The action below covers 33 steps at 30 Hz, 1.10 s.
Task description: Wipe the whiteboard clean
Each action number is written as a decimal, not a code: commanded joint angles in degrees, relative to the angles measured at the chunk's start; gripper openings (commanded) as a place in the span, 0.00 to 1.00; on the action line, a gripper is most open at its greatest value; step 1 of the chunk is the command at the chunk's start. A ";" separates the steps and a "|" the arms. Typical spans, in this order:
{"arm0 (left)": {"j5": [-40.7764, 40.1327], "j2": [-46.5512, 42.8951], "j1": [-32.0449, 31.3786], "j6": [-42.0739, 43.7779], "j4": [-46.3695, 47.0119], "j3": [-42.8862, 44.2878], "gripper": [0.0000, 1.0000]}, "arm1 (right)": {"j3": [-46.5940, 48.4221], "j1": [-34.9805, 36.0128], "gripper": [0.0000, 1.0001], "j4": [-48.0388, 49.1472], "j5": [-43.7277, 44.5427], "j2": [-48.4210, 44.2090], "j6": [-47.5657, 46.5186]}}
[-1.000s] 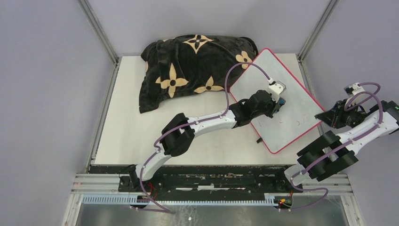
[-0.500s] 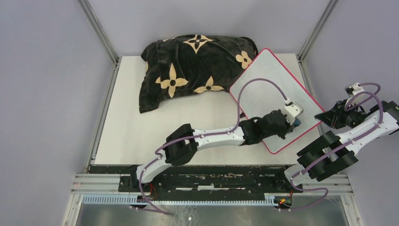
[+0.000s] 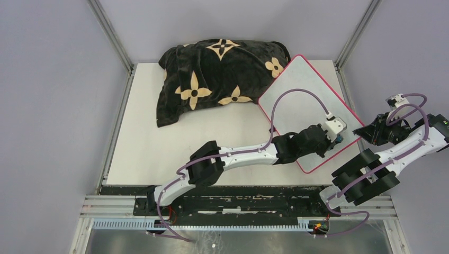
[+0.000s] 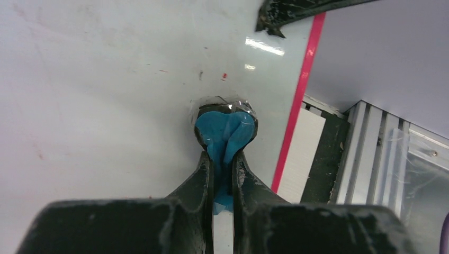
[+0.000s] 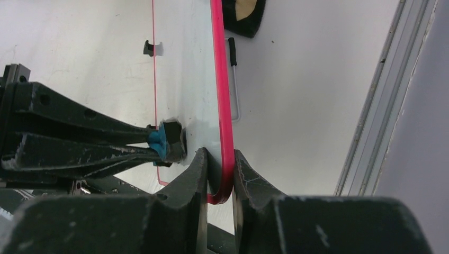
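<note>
Bench (image 3: 159,132): pale off-white top, matte, evenly lit, with soft shadows only. Plain lavender-grey walls (image 3: 53,106) close the left, far and right edges. Aluminium posts rise at the far-left corner (image 3: 111,37) and the far-right corner (image 3: 358,32). A silver rail (image 3: 115,132) runs along the left edge. At the near edge sits a scuffed black plate (image 3: 238,203), with a ridged strip (image 3: 212,225) and grey sheet metal (image 3: 265,241) nearer still.

- Overhead view: bright, even, diffuse light; only faint soft shadows under the arms (image 3: 238,151) on the table (image 3: 148,137).
- Left wrist view: white glare streaks on the whiteboard (image 4: 106,79) near its pink edge; blue pad (image 4: 226,132) sharp, left tool (image 4: 223,151) base dark, blurred.
- Right wrist view: right tool (image 5: 220,161) close to lens, soft; background fairly clear.
</note>
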 commanded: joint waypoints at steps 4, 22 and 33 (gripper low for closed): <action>-3.43 0.38 4.25 3.26 -0.01 2.52 0.03 | -1.80 0.73 0.01 -9.89 8.30 -0.31 -4.05; -0.57 -6.13 7.31 -1.94 4.81 -9.69 0.03 | -1.58 0.72 0.01 -9.90 8.07 -0.09 -3.86; 0.60 -3.79 -0.81 -5.77 8.12 -9.06 0.03 | -2.12 0.75 0.01 -9.89 8.18 -0.34 -4.27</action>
